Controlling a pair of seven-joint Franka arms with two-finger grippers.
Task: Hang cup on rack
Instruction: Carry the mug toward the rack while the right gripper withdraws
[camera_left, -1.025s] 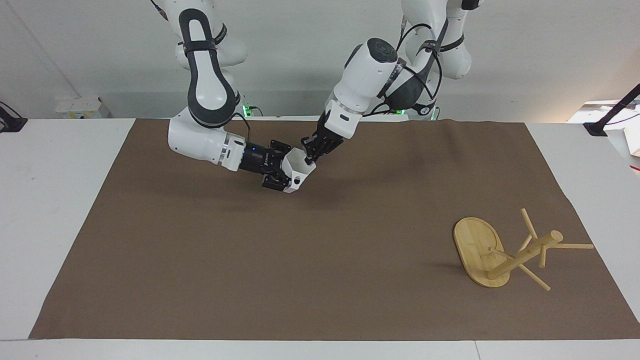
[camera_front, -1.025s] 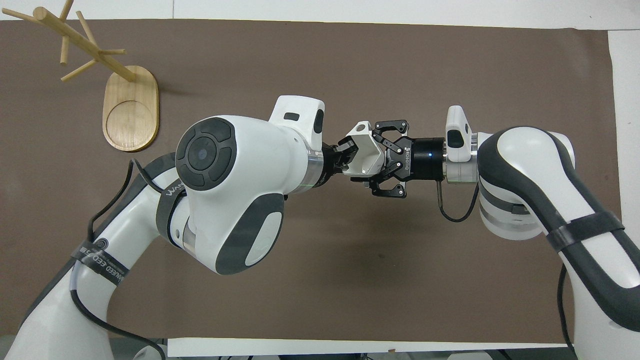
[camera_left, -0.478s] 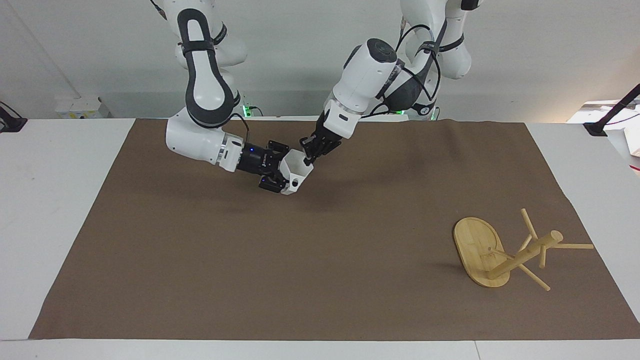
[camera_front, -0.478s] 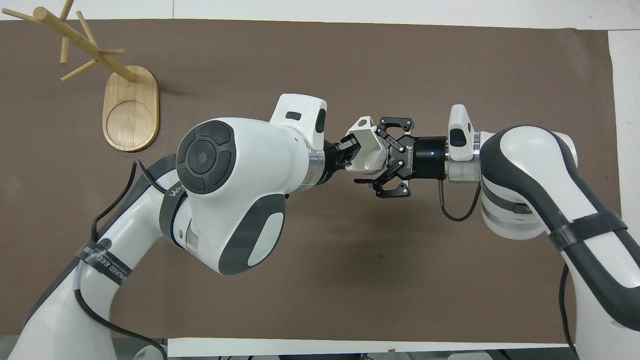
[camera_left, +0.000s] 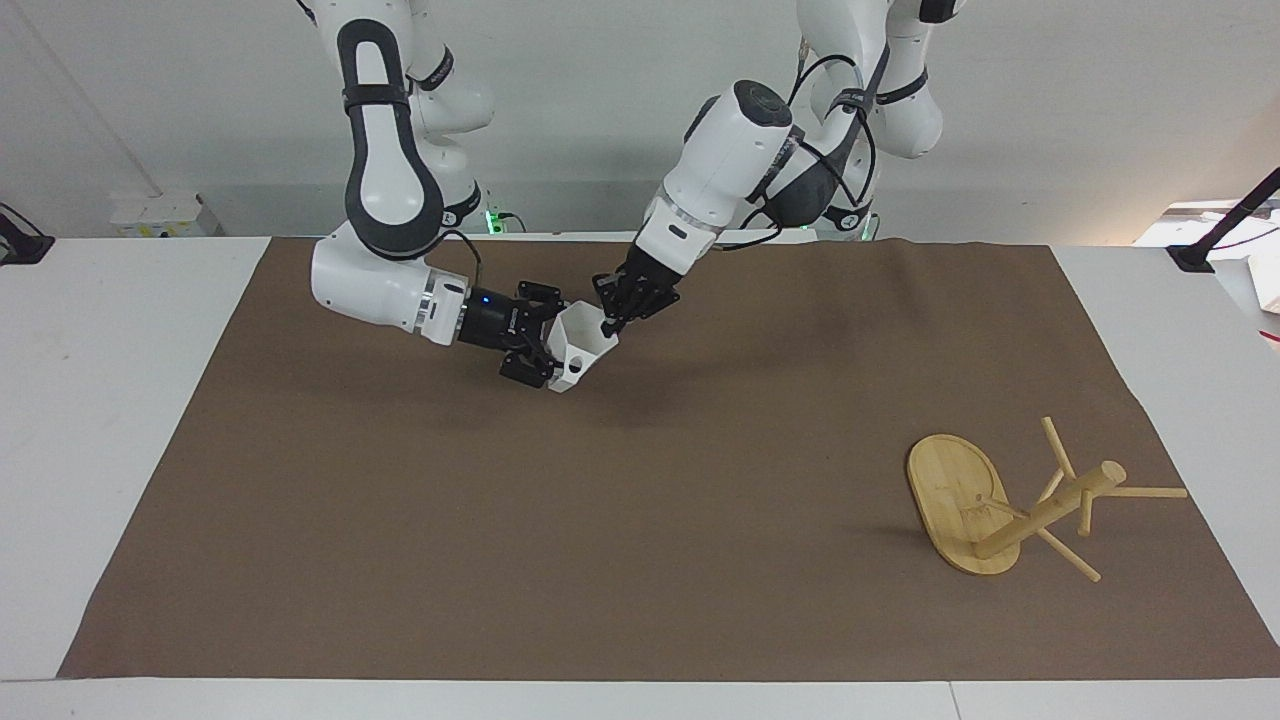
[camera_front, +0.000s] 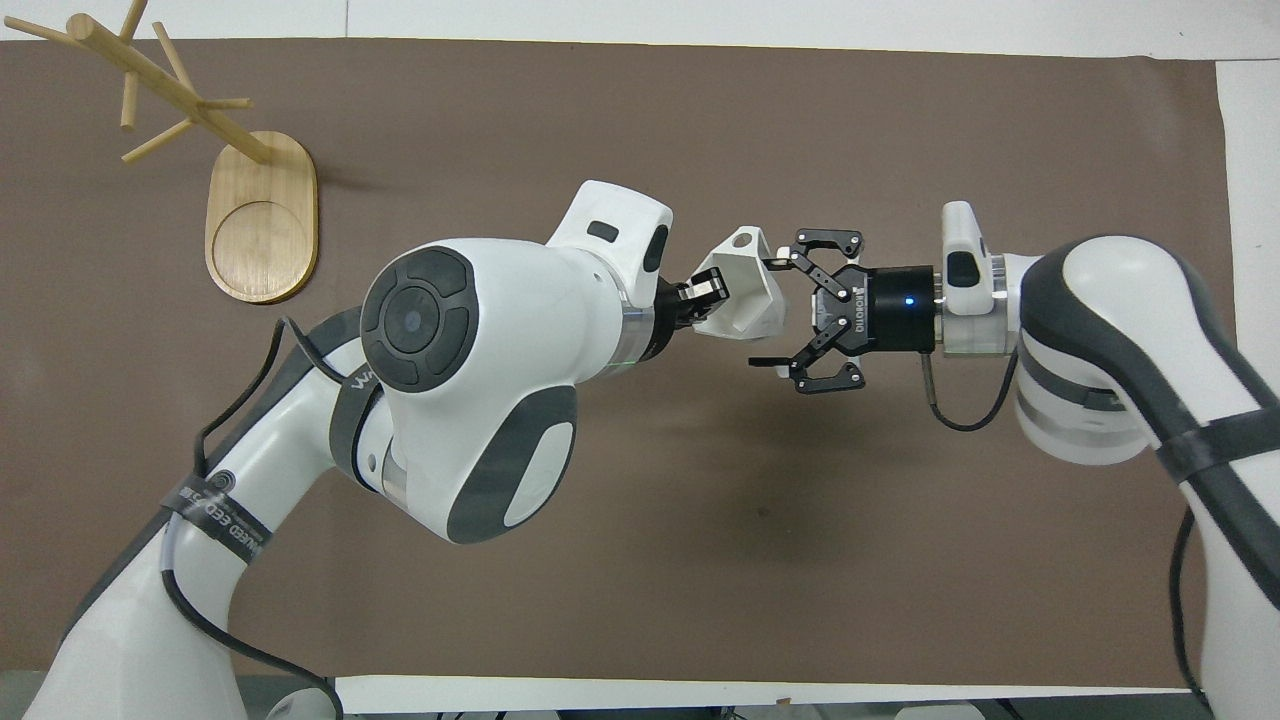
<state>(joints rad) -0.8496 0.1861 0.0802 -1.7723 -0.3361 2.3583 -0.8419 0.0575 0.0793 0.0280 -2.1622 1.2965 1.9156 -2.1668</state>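
Observation:
The white faceted cup (camera_left: 580, 345) (camera_front: 742, 297) is held on its side in the air over the brown mat, near the robots. My left gripper (camera_left: 612, 316) (camera_front: 706, 292) is shut on the cup's rim. My right gripper (camera_left: 538, 350) (camera_front: 768, 312) is open, its fingers spread on either side of the cup's base. The bamboo rack (camera_left: 1040, 508) (camera_front: 168, 88) stands on its oval base (camera_left: 948, 485) (camera_front: 262, 215) toward the left arm's end of the table, farther from the robots than the cup.
The brown mat (camera_left: 640, 520) covers most of the white table (camera_left: 110, 400). Both arms reach in over the mat's middle. A black stand (camera_left: 1215, 235) sits at the table's corner by the left arm's end.
My right arm has drawn back toward its own end of the table and its open fingers now stand clear of most of the cup. The cup stays in my left gripper, tilted a little more.

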